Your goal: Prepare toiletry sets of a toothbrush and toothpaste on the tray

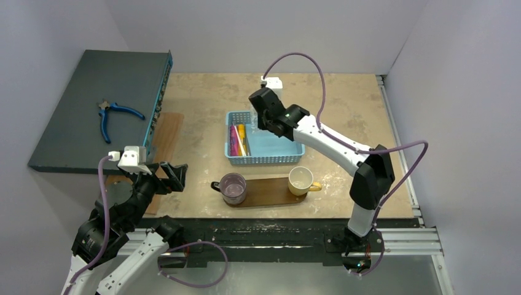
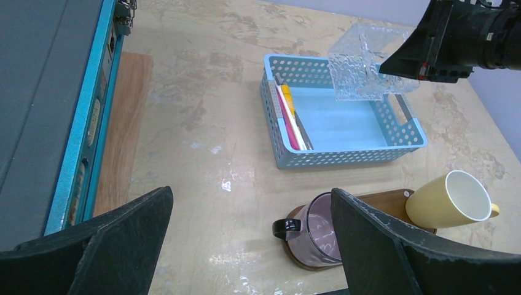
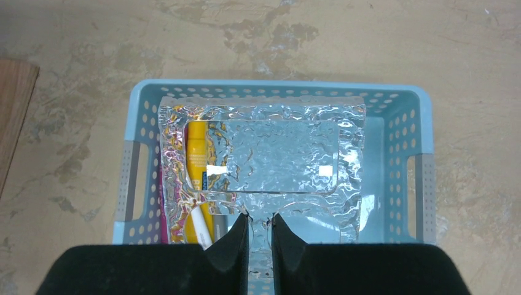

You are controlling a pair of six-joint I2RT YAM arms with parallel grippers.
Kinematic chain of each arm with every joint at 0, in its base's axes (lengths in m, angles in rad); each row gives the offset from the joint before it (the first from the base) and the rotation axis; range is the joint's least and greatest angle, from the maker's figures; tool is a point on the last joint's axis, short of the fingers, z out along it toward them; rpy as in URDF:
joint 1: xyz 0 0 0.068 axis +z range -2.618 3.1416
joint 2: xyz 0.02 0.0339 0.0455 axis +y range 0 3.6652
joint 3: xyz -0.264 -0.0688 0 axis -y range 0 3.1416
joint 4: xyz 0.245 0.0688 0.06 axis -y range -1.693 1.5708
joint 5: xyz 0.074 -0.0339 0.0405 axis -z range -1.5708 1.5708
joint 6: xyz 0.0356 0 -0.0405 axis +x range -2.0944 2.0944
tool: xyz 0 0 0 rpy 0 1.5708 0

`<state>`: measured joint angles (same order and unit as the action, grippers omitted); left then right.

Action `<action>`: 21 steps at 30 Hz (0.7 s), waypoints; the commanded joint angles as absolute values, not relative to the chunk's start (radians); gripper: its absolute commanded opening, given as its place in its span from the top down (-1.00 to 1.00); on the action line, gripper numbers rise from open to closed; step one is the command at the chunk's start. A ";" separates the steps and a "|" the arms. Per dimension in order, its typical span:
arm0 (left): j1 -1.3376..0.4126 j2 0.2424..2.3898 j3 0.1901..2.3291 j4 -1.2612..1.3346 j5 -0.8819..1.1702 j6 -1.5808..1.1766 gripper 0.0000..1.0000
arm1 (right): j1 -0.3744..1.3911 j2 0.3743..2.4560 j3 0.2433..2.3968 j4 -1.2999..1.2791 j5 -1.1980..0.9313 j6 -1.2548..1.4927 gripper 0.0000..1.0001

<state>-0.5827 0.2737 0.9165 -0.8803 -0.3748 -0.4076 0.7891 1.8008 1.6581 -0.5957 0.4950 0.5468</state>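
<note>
Left tool (image 1: 177, 175) is wide open, well off to the left. Toothbrush (image 2: 295, 126) and toothpaste (image 3: 196, 147) lie lengthwise along the blue basket's (image 3: 424, 123) left wall. Right tool (image 3: 259, 224) is closer, clamped on a clear plastic box (image 3: 276, 153) just above them.

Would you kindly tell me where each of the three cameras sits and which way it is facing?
Top external: fixed above and behind the arm bases, looking down on the table; the left arm and right arm show.
Left wrist: high at the table's left, facing across toward the blue basket; the left pincer, open, frames the bottom.
Right wrist: above the basket, looking straight down; the right pincer is shut on a clear plastic box.
Shared: both wrist views show the basket, that box and the yellow tube.
</note>
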 commanded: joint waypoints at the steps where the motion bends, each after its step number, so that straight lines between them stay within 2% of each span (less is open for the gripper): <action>1: -0.581 0.295 0.916 -0.840 -0.349 -0.394 -1.00 | 0.843 1.720 1.632 -0.628 0.574 0.601 1.00; 9: -0.581 0.282 0.913 -0.842 -0.351 -0.400 -1.00 | 0.940 1.638 1.582 -0.721 0.656 0.696 1.00; 21: -0.581 0.273 0.913 -0.845 -0.353 -0.407 -1.00 | 1.017 1.485 1.421 -0.749 0.576 0.798 1.00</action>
